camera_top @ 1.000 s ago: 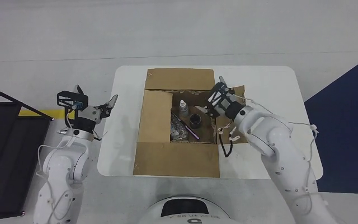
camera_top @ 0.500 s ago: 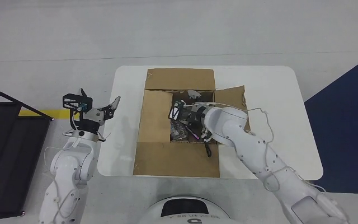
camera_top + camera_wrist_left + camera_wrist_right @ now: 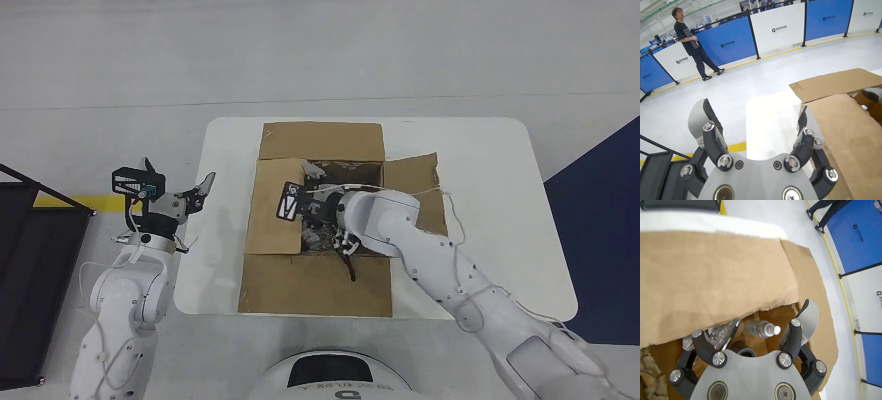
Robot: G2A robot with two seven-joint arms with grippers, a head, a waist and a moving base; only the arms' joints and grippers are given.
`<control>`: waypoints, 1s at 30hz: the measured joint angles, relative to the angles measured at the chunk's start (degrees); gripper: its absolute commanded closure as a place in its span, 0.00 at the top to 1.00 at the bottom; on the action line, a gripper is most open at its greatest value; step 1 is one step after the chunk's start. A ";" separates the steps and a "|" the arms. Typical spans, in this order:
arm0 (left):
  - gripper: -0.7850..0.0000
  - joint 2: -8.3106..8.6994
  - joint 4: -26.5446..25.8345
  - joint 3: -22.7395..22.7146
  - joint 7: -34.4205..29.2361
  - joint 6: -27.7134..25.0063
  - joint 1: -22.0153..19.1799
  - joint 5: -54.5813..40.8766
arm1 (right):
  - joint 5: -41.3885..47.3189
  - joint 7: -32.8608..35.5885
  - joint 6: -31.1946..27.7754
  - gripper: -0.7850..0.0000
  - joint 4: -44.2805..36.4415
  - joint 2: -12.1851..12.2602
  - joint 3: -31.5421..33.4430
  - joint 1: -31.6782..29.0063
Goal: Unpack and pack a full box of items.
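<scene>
An open cardboard box [image 3: 275,205] with its flaps spread stands in the middle of the white table [image 3: 490,180]. My right gripper [image 3: 300,190] hangs over the box's left side, open; the left flap's torn edge hides one fingertip. A clear spray bottle [image 3: 761,329] lies in the box between the right gripper's [image 3: 761,321] fingers, untouched. Beside the bottle are crumpled clear plastic [image 3: 721,332], a pen-like rod [image 3: 732,332] and a dark round container [image 3: 745,351]. My left gripper [image 3: 175,172] is open and holds nothing, off the table's left edge, pointing level toward the far side.
Brown packing paper [image 3: 649,370] fills one corner of the box. A black rack [image 3: 20,280] stands on the floor left of the table. Bare table top lies right of the box and along its left edge [image 3: 770,113].
My right arm has swung from the box's right flap across the opening to its left side. The left arm has barely shifted.
</scene>
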 measured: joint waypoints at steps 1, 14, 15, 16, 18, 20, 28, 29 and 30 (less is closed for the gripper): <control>1.00 0.00 0.00 0.00 0.00 0.00 0.00 0.00 | 2.20 -1.74 -0.71 1.00 0.22 0.06 0.97 -0.15; 1.00 -0.17 1.28 -3.71 3.23 3.16 -0.33 -4.97 | 5.26 -2.16 3.08 1.00 -2.19 -1.72 -2.14 1.52; 1.00 -0.16 1.72 -4.67 3.99 3.28 -0.21 -5.70 | 4.38 -1.45 4.09 1.00 -2.05 -2.20 -3.51 2.30; 1.00 -0.13 2.20 -5.60 4.69 3.31 -0.05 -6.20 | 3.72 -0.77 5.01 1.00 -1.74 -2.74 -4.94 3.14; 1.00 -0.08 3.52 -7.51 6.13 3.07 0.27 -7.34 | 3.41 0.57 6.68 1.00 -0.30 -4.20 -8.38 5.24; 1.00 -0.06 5.12 -9.10 7.64 2.48 0.41 -9.07 | 3.97 1.83 7.92 1.00 1.98 -5.86 -11.63 7.56; 1.00 -0.21 9.56 -10.87 11.00 -0.27 0.30 -15.79 | 6.03 8.23 12.56 1.00 13.08 -12.98 -21.66 14.85; 1.00 -0.19 8.75 -10.88 11.26 -0.35 0.71 -14.73 | 6.36 8.89 13.29 1.00 14.13 -13.88 -22.27 15.58; 1.00 -0.18 8.17 -10.88 11.29 -0.11 1.02 -13.67 | 6.59 9.24 13.79 1.00 14.62 -14.43 -22.46 16.02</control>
